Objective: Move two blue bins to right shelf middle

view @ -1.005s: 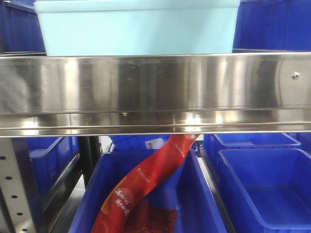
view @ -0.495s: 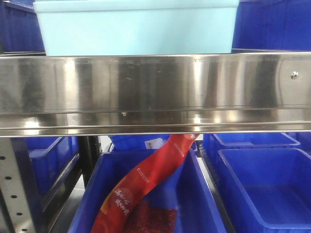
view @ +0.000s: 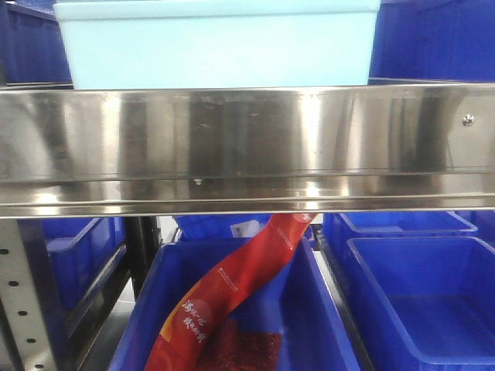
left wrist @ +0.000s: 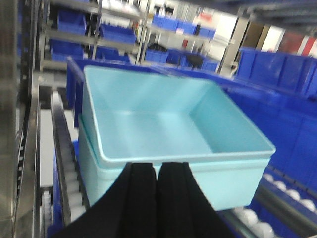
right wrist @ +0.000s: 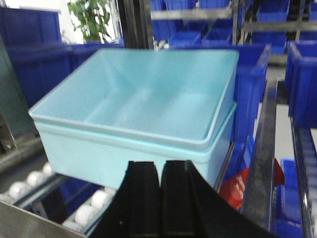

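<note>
Since the earlier front views, the two blue bins (view: 216,46) have stayed in place above the rail; nothing in that view has shifted. The right shelf middle (view: 247,143) fills the front view, its broad steel front rail crossing the whole width, with the nested pale bins standing on it just behind the rail. I judge the placement essentially made: in the wrist views the bins (left wrist: 168,134) sit one inside the other, their rims stacked, resting on the shelf's white rollers (right wrist: 94,203), which let a load slide back from the front edge. Dark blue bins (view: 418,294) occupy the level below, one holding a red bag (view: 232,301) that leans up toward the rail. My left end effector (left wrist: 157,173) is closed, its fingers together and gripping nothing, just in front of the near wall of the bins. My right end effector (right wrist: 162,183) is likewise closed on nothing, before the opposite near corner (right wrist: 133,148). Closed fingers suit a push on the wall, not a grasp.
</note>
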You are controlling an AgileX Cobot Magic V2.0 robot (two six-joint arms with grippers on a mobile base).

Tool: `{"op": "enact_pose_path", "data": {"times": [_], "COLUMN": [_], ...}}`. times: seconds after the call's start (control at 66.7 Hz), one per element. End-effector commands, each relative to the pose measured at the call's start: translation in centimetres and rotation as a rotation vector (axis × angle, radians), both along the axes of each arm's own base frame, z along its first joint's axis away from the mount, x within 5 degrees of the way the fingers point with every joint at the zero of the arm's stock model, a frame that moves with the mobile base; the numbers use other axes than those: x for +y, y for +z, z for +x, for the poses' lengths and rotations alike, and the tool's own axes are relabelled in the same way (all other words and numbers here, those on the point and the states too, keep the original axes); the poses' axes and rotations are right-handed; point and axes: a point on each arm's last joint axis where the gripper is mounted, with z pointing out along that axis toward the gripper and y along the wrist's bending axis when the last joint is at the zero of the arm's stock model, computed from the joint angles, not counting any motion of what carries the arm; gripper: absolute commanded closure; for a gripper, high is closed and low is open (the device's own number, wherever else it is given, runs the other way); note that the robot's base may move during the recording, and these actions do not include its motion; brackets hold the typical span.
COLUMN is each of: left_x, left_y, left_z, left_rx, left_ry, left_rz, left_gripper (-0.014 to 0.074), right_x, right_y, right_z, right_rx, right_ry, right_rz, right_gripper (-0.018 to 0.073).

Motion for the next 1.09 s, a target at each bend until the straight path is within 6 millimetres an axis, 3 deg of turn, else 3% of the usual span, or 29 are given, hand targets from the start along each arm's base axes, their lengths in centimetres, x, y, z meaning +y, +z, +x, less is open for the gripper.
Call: {"op": "enact_pose_path", "data": {"times": [0.0,0.375,0.465,0.54,0.675,0.825,1.08], "left_x": [0.2,0.4,0.4,0.4,0.4,0.4,0.4], "left_y": [0.4,0.6,0.6,0.6,0.6,0.6,0.6], "left_z": [-0.8,-1.2,-1.2,-1.2,-1.2,-1.2,-1.2], "left_rx": [-0.041,-0.061,-0.061,-0.061,-0.062,-0.062,-0.062], "left_ry": [-0.008,-0.009,-0.009,-0.009,-0.008,-0.008,-0.008], "left_rz": [-0.014,-0.022,-0.022,-0.022,-0.020,-0.020,-0.020], "left_gripper": [0.0707,0.0707,0.0707,0.0707,0.0707,0.0707,0.0707], "right_x": [-0.6,-0.2,-0.1,-0.7,-2.5,-4.4,-6.0], "right_y": [0.6,1.8,1.2,0.5,-1.9,-6.1,-12.6], "right_z": [-1.0,-2.0,-2.0,-2.3,-3.5,-4.4,-5.8], "right_rx": [-0.053,-0.185,-0.106,-0.116,-0.194,-0.191,-0.119], "right_ry": [0.003,0.089,0.100,0.063,-0.036,-0.226,-0.426], "right_rz": [0.003,0.065,0.181,0.160,0.011,-0.141,-0.151], "right_gripper": [0.0726,0.0726,0.0726,0.0726,0.0726,0.0726,0.0726]}}
